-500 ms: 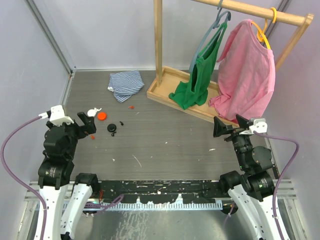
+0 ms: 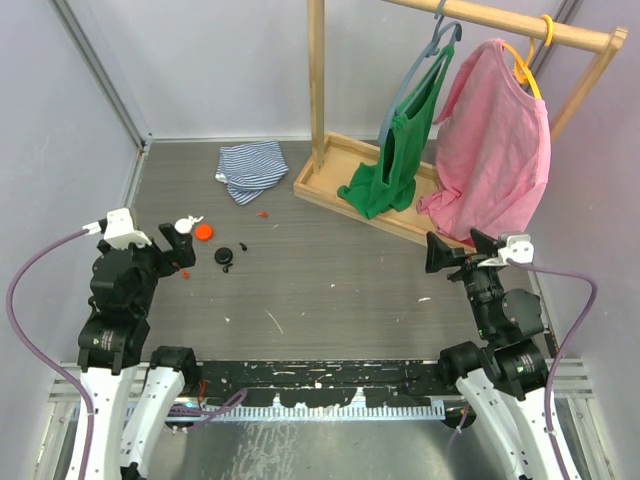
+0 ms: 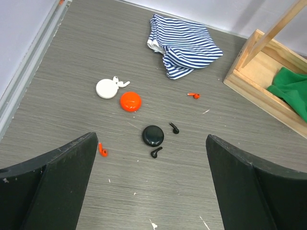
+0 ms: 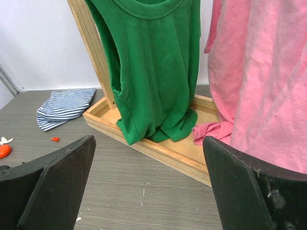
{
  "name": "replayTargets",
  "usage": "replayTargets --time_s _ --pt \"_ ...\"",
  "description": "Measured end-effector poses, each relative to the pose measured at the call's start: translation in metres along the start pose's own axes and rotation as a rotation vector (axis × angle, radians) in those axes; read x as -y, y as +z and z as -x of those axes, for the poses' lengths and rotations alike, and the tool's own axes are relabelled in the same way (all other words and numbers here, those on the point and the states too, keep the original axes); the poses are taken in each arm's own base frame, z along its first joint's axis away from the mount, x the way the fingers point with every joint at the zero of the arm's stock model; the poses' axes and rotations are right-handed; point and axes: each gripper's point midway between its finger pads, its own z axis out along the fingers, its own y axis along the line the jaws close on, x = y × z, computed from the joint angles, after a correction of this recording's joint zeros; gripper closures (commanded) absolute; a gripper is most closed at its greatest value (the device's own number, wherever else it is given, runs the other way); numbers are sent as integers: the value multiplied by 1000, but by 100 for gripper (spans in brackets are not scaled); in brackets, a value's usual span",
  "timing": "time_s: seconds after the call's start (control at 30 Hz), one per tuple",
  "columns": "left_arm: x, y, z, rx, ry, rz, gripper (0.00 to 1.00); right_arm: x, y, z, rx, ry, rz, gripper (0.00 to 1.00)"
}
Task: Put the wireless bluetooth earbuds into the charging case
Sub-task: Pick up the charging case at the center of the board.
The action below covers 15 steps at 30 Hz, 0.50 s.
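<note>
On the tabletop (image 3: 158,201), tiny black earbuds (image 3: 173,128) beside their case (image 3: 153,135) could skitter if the arms' wide, empty jaws pinch off-centre.

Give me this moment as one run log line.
left gripper: open, empty | right gripper: open, empty | black earbuds: loose beside black case | orange earbuds: loose, apart from orange case
</note>
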Motion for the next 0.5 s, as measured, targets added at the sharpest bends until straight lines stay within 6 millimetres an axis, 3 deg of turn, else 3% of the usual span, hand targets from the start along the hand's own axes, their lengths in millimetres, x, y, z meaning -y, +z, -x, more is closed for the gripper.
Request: replayTargets --time_s 0.23,0.5 --pt "12 0 -6 -32 -28 -56 2 -7 11 -14 -63 44 18 0" --pt "29 14 -34 -215 -116 -96 2 -16 26 -35 -188 26 53 0"
